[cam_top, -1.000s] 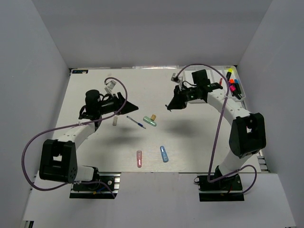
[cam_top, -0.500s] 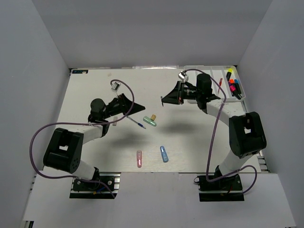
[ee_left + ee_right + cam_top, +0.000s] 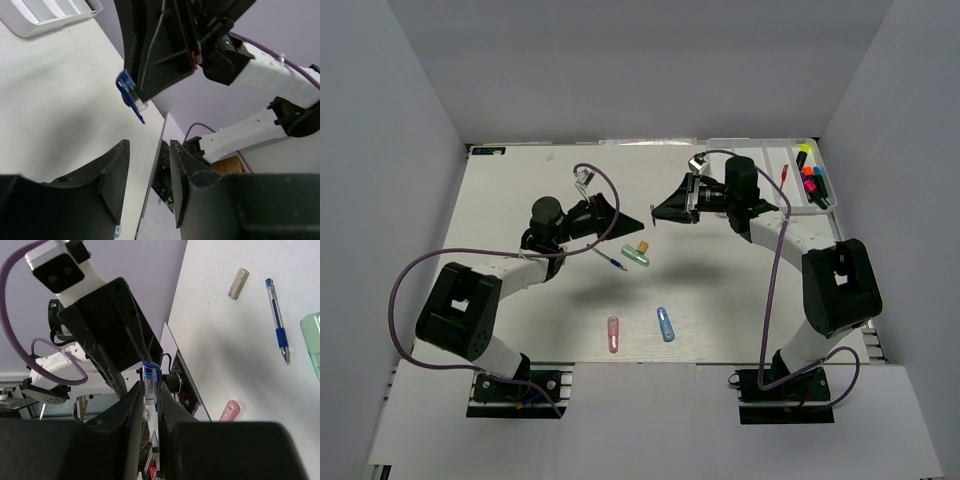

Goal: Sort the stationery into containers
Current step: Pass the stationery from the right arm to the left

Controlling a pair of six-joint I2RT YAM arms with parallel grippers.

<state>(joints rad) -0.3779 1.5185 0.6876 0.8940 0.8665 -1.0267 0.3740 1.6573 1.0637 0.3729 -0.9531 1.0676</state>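
My right gripper point(image 3: 660, 211) is shut on a small clear pen cap with a blue clip point(image 3: 149, 381) and holds it above the table's middle. The cap also shows in the left wrist view point(image 3: 129, 92). My left gripper point(image 3: 638, 222) is open and empty, its tips pointing at the right gripper from close by. A blue pen point(image 3: 608, 258), a green capsule point(image 3: 636, 257) and a tan bit point(image 3: 642, 246) lie below them. A blue capsule point(image 3: 666, 324) and a pink capsule point(image 3: 613, 334) lie nearer. The white tray point(image 3: 760, 165) at the back right holds highlighters point(image 3: 810, 180) and a red pen point(image 3: 784, 172).
Another tan bit point(image 3: 238, 283) lies left of the blue pen, partly under the left arm in the top view. Grey walls close in the table on three sides. Purple cables loop off both arms.
Both grippers have swung toward each other over the table's middle, the left one rightward and the right one leftward. The items on the table have not moved.
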